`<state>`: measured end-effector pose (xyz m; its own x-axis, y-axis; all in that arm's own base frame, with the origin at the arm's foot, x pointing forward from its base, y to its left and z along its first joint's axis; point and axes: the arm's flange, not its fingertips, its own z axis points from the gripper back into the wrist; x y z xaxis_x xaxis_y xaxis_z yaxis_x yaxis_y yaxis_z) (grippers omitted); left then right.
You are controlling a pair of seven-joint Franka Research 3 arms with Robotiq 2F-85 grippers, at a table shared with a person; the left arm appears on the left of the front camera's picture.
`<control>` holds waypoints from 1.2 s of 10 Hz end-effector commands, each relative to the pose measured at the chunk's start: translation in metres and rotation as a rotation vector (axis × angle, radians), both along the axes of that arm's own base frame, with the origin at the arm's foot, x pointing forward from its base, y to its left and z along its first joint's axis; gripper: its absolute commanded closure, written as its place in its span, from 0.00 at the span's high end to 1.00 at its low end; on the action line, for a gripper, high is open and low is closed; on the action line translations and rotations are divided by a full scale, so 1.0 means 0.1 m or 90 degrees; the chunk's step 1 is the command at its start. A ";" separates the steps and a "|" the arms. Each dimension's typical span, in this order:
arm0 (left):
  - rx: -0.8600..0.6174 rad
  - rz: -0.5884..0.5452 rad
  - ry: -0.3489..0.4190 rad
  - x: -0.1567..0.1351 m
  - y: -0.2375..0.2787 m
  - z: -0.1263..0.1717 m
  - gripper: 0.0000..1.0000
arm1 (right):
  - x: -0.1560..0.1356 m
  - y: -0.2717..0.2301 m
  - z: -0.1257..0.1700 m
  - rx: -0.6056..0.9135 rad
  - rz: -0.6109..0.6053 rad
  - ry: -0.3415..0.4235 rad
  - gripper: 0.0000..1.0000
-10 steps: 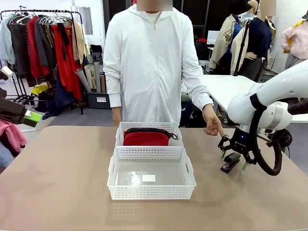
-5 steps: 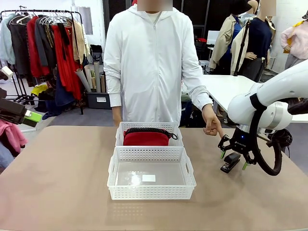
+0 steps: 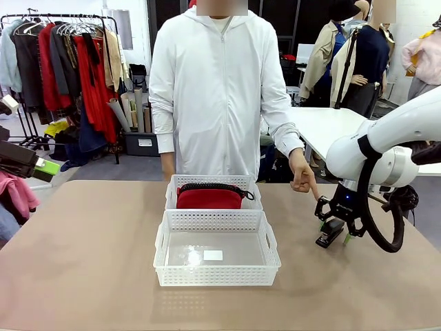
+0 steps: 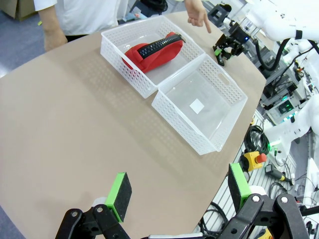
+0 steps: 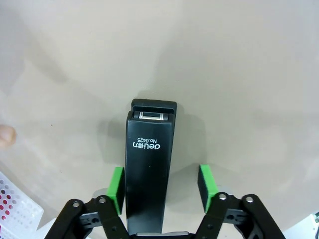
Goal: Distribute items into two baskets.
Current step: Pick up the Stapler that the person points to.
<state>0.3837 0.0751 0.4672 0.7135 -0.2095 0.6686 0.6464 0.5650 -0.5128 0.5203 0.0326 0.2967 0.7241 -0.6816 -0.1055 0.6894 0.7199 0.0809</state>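
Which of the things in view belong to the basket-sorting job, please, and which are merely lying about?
Job: red pouch in the far white basket; empty near basket; black stapler between the open fingers of the right gripper; person's pointing hand.
Lying about: clothes rack; emergency-stop button.

Seen from above a tan table [image 4: 75, 109], the left gripper [image 4: 178, 190] hangs with its green pads [image 4: 118, 195] wide apart, nothing between them. Two white lattice baskets sit end to end, touching — the farther basket [image 4: 124, 74] holds a red pouch [image 4: 154, 50], the nearer basket [image 4: 184, 132] a small white label [image 4: 197, 105]. Beyond them, a person's hand [image 4: 198, 12] points down beside the right gripper [image 4: 227, 47].
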 end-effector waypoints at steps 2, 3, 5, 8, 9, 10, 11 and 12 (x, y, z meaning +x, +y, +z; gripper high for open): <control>-0.009 0.000 0.000 -0.01 0.00 0.01 1.00 | 0.03 0.02 -0.02 -0.015 -0.001 0.002 0.13; -0.009 0.000 0.000 -0.01 0.00 0.01 1.00 | 0.03 0.02 -0.02 -0.016 -0.001 0.003 0.00; -0.009 0.000 0.000 -0.01 0.00 0.01 1.00 | 0.04 0.04 -0.03 -0.018 -0.008 0.009 0.00; -0.009 0.000 0.000 -0.01 0.00 0.01 1.00 | 0.00 0.01 0.00 -0.001 0.001 0.001 0.00; -0.009 0.000 0.000 -0.01 0.00 0.01 1.00 | 0.00 0.01 0.00 -0.001 0.001 0.001 0.00; -0.009 0.000 0.000 -0.01 0.00 0.01 1.00 | 0.00 0.01 0.00 -0.001 0.001 0.001 0.00; -0.009 0.000 0.000 -0.01 0.00 0.01 1.00 | 0.00 0.01 0.00 -0.001 0.001 0.001 0.00; -0.009 0.000 0.000 -0.01 0.00 0.01 1.00 | 0.00 0.01 0.00 -0.001 0.002 0.001 0.00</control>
<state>0.3837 0.0751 0.4672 0.7135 -0.2095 0.6686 0.6464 0.5649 -0.5128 0.5206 0.0335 0.2971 0.7262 -0.6794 -0.1054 0.6872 0.7221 0.0795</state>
